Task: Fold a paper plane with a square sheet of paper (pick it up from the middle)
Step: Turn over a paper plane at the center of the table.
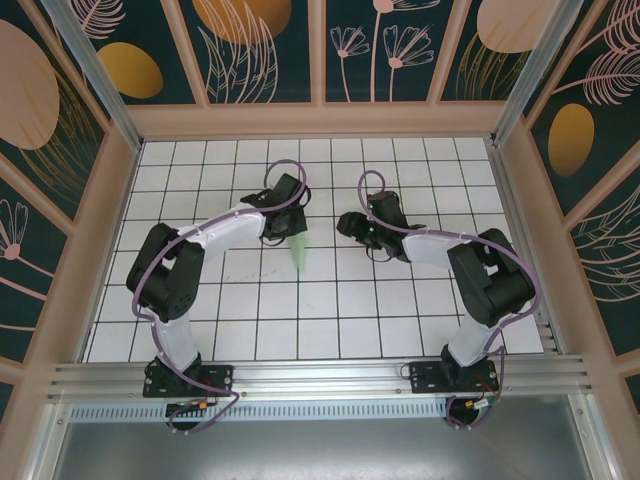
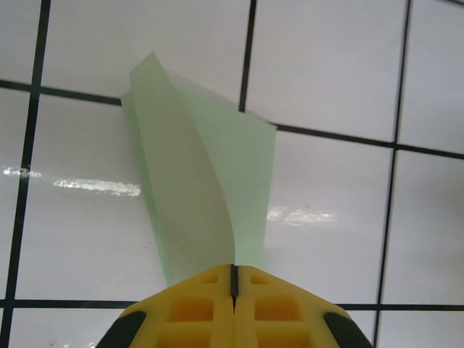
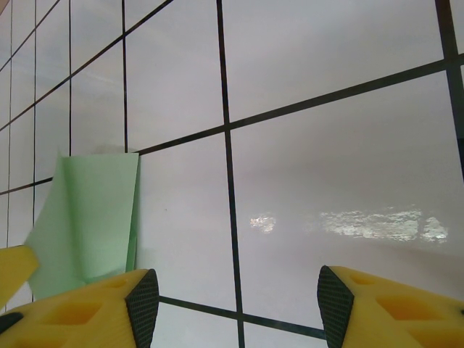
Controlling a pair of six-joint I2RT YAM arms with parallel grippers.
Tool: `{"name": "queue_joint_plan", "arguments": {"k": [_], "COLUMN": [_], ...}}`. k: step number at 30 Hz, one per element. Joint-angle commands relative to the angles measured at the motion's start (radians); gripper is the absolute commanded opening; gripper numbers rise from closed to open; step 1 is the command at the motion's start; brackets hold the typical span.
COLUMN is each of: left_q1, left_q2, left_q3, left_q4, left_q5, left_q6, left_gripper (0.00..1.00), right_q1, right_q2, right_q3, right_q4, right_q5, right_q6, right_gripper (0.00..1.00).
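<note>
My left claw (image 2: 233, 279) is clamped shut on one end of the folded paper (image 2: 203, 188), over the middle of the tabletop (image 1: 400, 300). My right claw (image 3: 235, 304) hangs apart, near on the right. Such a narrow pinch could let the paper slip or crush its creases.

L arm (image 1: 225, 228), R arm (image 1: 435, 245): white links, blk joints, purple cables (image 1: 140, 275); yellow gripper fingers (image 3: 80, 319), blk pads (image 3: 143, 304).
</note>
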Motion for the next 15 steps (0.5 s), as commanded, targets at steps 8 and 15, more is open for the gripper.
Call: {"name": "queue_joint_plan", "arguments": {"k": [8, 15], "left_q1": [-0.001, 0.017], "left_q2": [-0.121, -0.084], "left_q3": [-0.067, -0.142], "left_q4": [0.326, 0.518], "left_q5": [0.203, 0.308], "left_q6": [0.054, 0.028], "left_gripper": [0.0, 0.0], "right_q1": [-0.022, -0.022], "right_q2": [-0.153, -0.209], "right_q3": [-0.029, -0.064], "right_q4": [0.0, 0.048], "right_q5": [0.055, 0.043], "right_q6": [0.05, 0.075], "right_gripper": [0.62, 0.58]}}
